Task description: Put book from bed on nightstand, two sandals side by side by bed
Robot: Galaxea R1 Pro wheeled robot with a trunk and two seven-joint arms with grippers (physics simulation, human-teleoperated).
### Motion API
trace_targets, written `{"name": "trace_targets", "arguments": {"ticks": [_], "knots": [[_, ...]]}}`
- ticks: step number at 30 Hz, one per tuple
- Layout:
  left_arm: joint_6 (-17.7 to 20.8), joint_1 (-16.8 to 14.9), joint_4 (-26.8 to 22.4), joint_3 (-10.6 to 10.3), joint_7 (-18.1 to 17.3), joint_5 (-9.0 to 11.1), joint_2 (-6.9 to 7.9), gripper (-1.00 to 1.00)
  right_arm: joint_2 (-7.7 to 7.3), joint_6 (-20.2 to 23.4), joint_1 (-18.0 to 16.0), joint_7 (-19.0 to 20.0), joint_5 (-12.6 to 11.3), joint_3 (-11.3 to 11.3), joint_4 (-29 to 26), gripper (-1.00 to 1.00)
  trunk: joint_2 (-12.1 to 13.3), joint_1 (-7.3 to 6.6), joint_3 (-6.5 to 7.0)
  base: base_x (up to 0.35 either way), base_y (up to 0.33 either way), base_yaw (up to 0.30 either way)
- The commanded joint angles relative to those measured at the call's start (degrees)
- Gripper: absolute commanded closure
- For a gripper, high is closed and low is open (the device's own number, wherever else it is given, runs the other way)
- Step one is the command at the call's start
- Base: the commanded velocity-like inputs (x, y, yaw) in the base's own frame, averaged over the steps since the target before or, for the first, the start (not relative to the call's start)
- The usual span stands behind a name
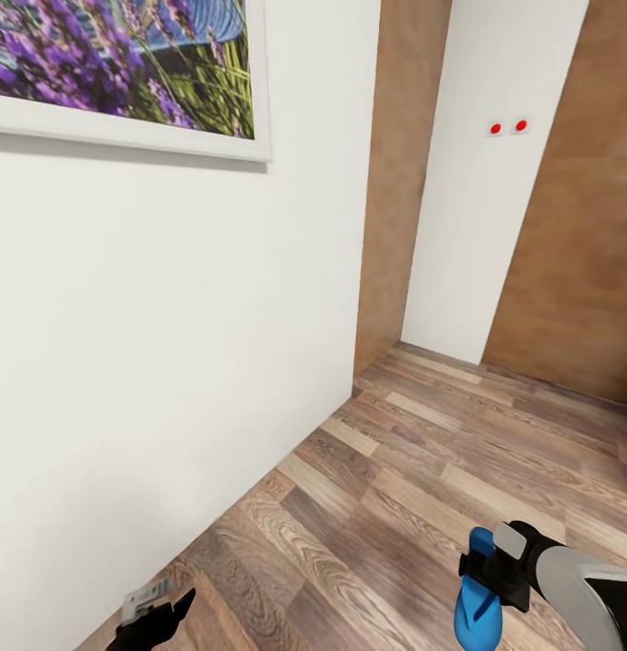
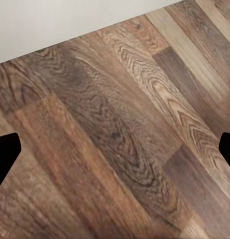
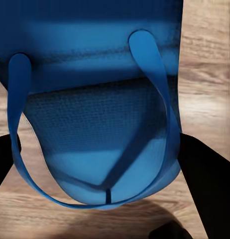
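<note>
Meanwhile, the right claw [image 1: 490, 571] is clamping one blue sandal [image 1: 474, 592], its dark fingers [image 3: 204, 186] pressing in on the sole from both sides in the right wrist view. The sandal is hanging clear of the wooden floor [image 1: 422, 470] with its long axis running roughly up and down, and from the wrist camera its thin blue straps [image 3: 155, 84] are looping across the footbed toward the toe post. Nothing else is touching it.

Across the body, the left claw [image 1: 159, 610] is hovering low near the white wall [image 1: 168, 344], its fingers spread wide at the edges of the left wrist view and holding nothing, with bare floorboards beneath.

Beyond the arms, the robot is facing a corner of the room: a framed lavender picture [image 1: 123, 63] high on the wall, brown panelling and a white panel with two red dots [image 1: 508, 127] further off. The bed, the nightstand, the book and the second sandal are out of frame, so which way the bedside lies from the carried sandal cannot be told; the base probably has to turn before the sandal can be set down, and the right arm is the one already loaded for that.
</note>
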Motion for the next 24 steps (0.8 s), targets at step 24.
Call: {"name": "trace_targets", "arguments": {"ticks": [24], "knots": [[0.05,-0.03,0.05,0.17,-0.34,0.3,0.0,-1.0,0.03,0.01,-0.07,-0.44,-0.41,-0.09,0.06,1.0,-0.02,-0.01,-0.06,0.011,0.0,-0.207]]}}
